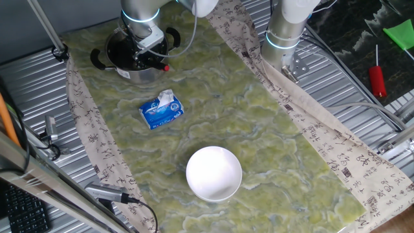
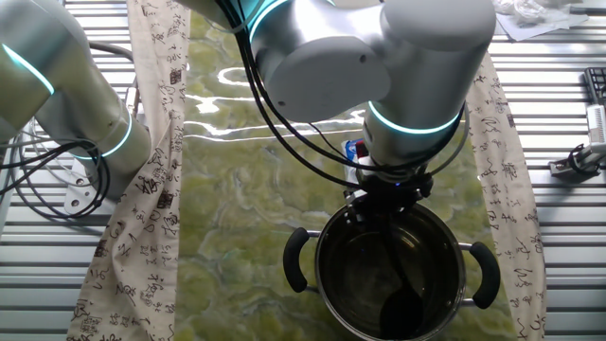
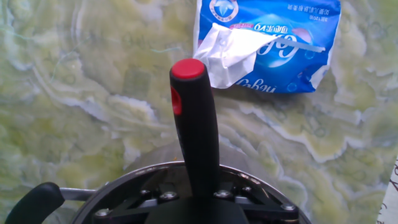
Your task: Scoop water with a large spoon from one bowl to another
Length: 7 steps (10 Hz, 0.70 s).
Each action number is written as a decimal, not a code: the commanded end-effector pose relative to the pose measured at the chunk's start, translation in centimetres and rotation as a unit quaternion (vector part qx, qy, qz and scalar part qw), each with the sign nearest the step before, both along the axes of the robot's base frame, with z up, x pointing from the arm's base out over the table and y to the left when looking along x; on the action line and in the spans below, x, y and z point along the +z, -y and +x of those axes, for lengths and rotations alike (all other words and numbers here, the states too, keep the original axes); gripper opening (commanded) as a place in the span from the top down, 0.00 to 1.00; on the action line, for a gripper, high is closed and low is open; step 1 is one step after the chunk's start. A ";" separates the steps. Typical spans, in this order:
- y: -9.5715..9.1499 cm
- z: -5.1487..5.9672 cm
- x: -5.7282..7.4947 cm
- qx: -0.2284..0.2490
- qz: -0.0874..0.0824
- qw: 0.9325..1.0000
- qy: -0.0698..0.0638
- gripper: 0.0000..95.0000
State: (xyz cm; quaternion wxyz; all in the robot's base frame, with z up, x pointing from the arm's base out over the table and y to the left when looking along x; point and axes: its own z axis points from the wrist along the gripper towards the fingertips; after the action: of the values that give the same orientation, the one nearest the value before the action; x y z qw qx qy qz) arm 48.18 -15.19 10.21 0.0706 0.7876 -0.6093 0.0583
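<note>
Black large spoon (image 3: pixel 196 134) is clamped by its handle in the gripper (image 2: pixel 390 201), scoop sunk inside the steel pot (image 2: pixel 327 248), handle slanting out over the pot's rim, the white bowl (image 1: pixel 214 173) well beyond the tissue pack (image 1: pixel 162 109).

Black ladle (image 2: pixel 402 308) scoop down in steel pot (image 2: pixel 327 284), apparently gripper-held, white bowl (image 1: pixel 214 173) well apart

**Three views, one pot in common**

One fixed view looks down from high, far enough to take in the whole cloth, with the pot (image 1: pixel 132 55) at the far end. The other fixed view sits close above the pot (image 2: pixel 390 270), probably facing the opposite way. The hand view looks along the ladle (image 3: pixel 196 124) handle, very near; all share the pot.
</note>
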 end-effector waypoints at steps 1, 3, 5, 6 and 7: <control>0.0 0.0 0.0 -0.001 0.000 1.000 0.001 0.80; 0.0 0.0 0.0 -0.004 0.000 1.000 0.001 1.00; 0.0 0.0 0.0 -0.005 0.000 1.000 0.002 1.00; 0.0 0.0 0.0 -0.005 0.000 1.000 0.003 1.00; 0.0 0.0 0.0 -0.005 0.000 1.000 0.004 1.00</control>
State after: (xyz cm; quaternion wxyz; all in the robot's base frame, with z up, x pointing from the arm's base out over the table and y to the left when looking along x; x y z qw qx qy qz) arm 48.19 -15.17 10.17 0.0684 0.7845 -0.6134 0.0601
